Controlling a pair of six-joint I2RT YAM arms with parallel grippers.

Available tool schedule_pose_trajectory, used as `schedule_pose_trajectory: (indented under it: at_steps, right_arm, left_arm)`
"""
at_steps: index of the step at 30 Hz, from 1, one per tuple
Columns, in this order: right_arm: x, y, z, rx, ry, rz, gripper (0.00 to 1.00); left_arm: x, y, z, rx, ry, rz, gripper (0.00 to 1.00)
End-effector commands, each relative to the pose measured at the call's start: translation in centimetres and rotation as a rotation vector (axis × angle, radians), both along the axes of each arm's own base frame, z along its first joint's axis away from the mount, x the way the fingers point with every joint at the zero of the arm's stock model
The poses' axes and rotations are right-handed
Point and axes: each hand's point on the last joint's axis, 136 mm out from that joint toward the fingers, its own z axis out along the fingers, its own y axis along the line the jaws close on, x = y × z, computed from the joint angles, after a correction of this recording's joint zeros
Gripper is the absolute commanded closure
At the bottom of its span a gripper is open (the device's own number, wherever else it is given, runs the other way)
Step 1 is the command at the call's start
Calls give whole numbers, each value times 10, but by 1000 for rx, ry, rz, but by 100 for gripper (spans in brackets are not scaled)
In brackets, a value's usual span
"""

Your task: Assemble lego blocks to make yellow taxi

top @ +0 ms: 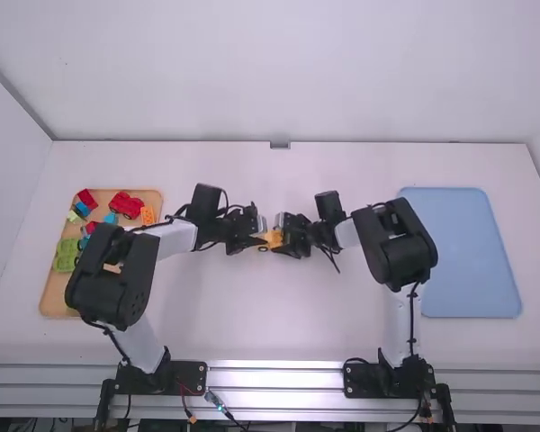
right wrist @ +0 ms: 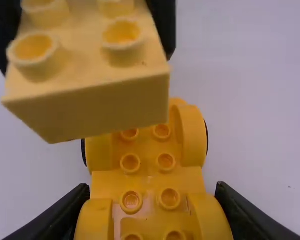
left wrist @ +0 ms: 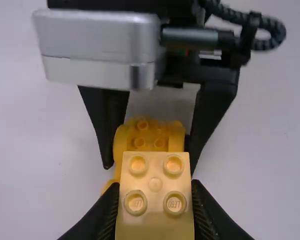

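Near the table's middle, my left gripper [top: 259, 236] and my right gripper [top: 283, 238] face each other around yellow pieces. In the left wrist view, my left gripper [left wrist: 156, 207] is shut on a pale yellow block [left wrist: 155, 184] with round studs. Beyond it lies the orange-yellow car base [left wrist: 149, 136], between the other arm's fingers. The right wrist view has my right gripper [right wrist: 152, 210] shut on the studded car base [right wrist: 149, 182], which has dark wheels at its far end. The pale block [right wrist: 100, 95] hangs above that far end, apparently apart from it.
A tan tray [top: 56, 290] with red, blue, green and orange pieces lies at the left, partly under the left arm. A blue tray [top: 471, 252] lies at the right, beside the right arm. White walls stand behind and left of the table.
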Motion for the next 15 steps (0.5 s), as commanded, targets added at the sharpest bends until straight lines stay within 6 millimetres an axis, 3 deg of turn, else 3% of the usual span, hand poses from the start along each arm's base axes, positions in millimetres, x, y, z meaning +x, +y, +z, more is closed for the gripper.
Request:
schedule_pose_trajectory:
  at_steps: [1,3,7,11,15]
  right_arm:
    - [-11,-10,-27,-54,113,-98,42]
    - [-17,-11,-27,-29,70,-88,34]
    - [-22,-12,-28,-19,45,-87,30]
    - [-25,-13,-29,-17,47,-86,30]
    - [-25,-13,-29,-19,50,-85,40]
  left_arm:
    - [3,-2,-3,-25,6,-29,98]
    - [0,-6,-12,-19,21,-59,98]
    - [-1,-4,-17,-8,5,-76,98]
    - [-2,-4,-17,-7,12,-75,98]
    - [-4,-3,-20,6,-1,-84,98]
